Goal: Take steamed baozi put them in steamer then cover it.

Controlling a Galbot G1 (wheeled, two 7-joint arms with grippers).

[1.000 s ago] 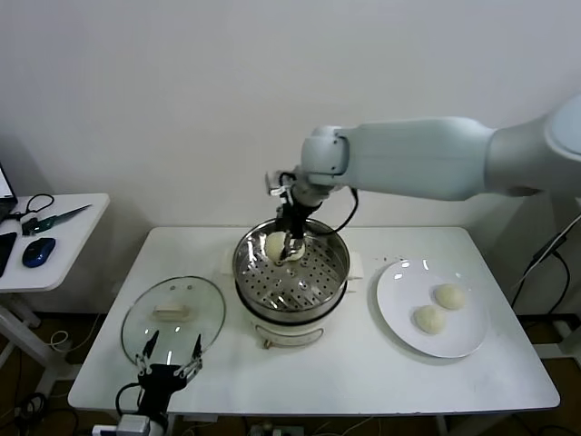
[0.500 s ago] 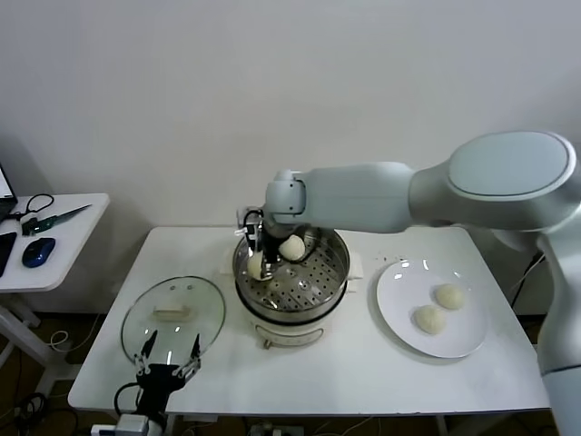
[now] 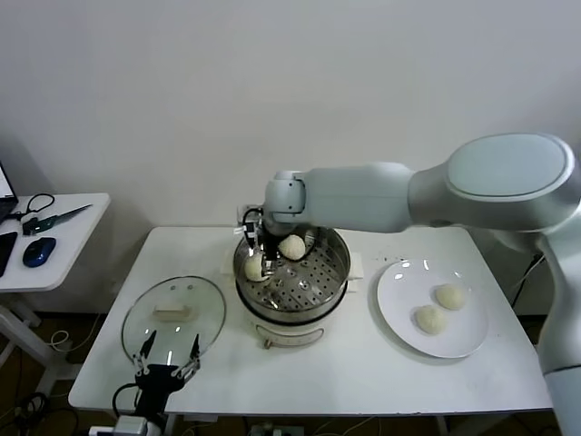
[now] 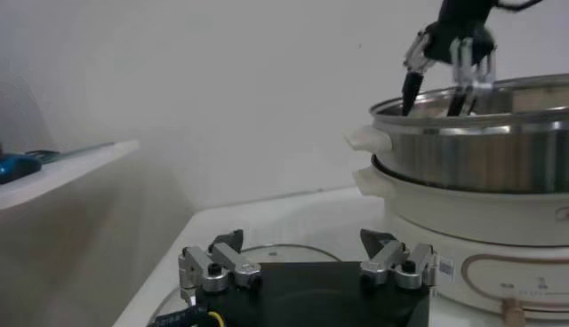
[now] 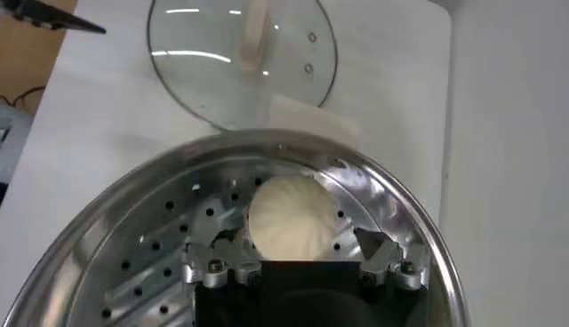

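Note:
The steamer point(image 3: 313, 272) stands mid-table on its white cooker base. Two baozi lie in it, one at its left side point(image 3: 255, 269) and one at the back point(image 3: 291, 246). My right gripper point(image 3: 258, 251) hangs open just above the left baozi. In the right wrist view that baozi point(image 5: 292, 216) rests on the perforated floor between the spread fingers point(image 5: 218, 255) of the gripper point(image 5: 296, 238). Two more baozi point(image 3: 448, 296) point(image 3: 428, 319) lie on the white plate point(image 3: 399, 304). The glass cover point(image 3: 172, 312) lies flat left of the steamer. My left gripper point(image 3: 169, 352) waits open at the cover's near edge.
The left wrist view shows the open left gripper point(image 4: 307, 253) over the cover's rim point(image 4: 267, 251), the steamer wall point(image 4: 480, 151) and the right gripper point(image 4: 449, 58) above it. A side table point(image 3: 45, 236) with scissors and a mouse stands at the left.
My right gripper swung to the steamer's left side with a baozi and set it down there. It now stands open and slightly lower than before. The left arm has not moved.

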